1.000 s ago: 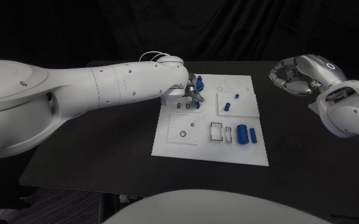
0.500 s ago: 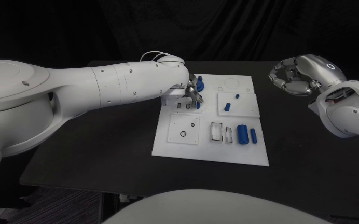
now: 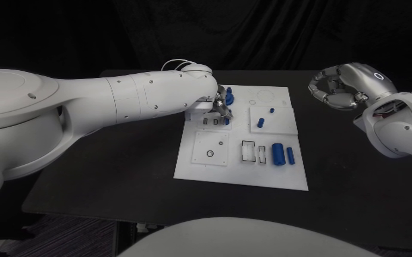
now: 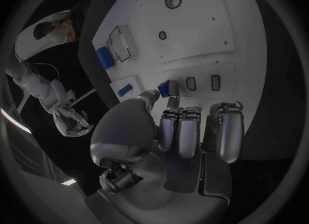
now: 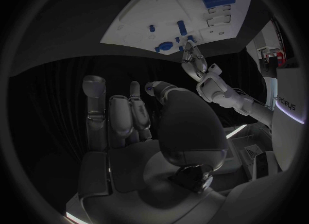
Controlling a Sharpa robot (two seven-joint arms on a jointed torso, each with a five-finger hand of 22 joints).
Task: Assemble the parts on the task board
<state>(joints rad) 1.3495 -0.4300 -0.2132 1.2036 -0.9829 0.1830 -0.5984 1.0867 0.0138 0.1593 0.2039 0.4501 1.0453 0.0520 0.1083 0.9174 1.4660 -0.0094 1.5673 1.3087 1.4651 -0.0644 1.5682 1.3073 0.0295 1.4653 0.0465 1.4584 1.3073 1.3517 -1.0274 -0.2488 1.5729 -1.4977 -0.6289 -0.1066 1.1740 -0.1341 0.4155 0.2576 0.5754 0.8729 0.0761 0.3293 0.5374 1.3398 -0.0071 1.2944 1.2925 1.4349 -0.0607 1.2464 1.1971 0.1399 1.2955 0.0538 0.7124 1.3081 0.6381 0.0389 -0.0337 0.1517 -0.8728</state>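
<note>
The white task board (image 3: 249,171) lies in the middle of the black table. My left hand (image 3: 219,106) hangs over its far left corner and pinches a small blue part (image 4: 164,87) between thumb and finger, just beside two small slots (image 4: 191,83). Another blue part (image 3: 229,96) sits right behind that hand. A thick blue cylinder (image 3: 277,153) and a thin blue peg (image 3: 291,155) lie at the board's near right, and two small blue pieces (image 3: 260,122) lie on a raised square plate. My right hand (image 3: 339,87) hovers right of the board, fingers curled, holding nothing.
A square plate with a small ring hole (image 3: 211,148) and two rectangular frames (image 3: 249,151) occupy the board's near half. A circular outline (image 3: 265,96) marks its far right corner. Bare black table (image 3: 112,168) spreads to the left and right of the board.
</note>
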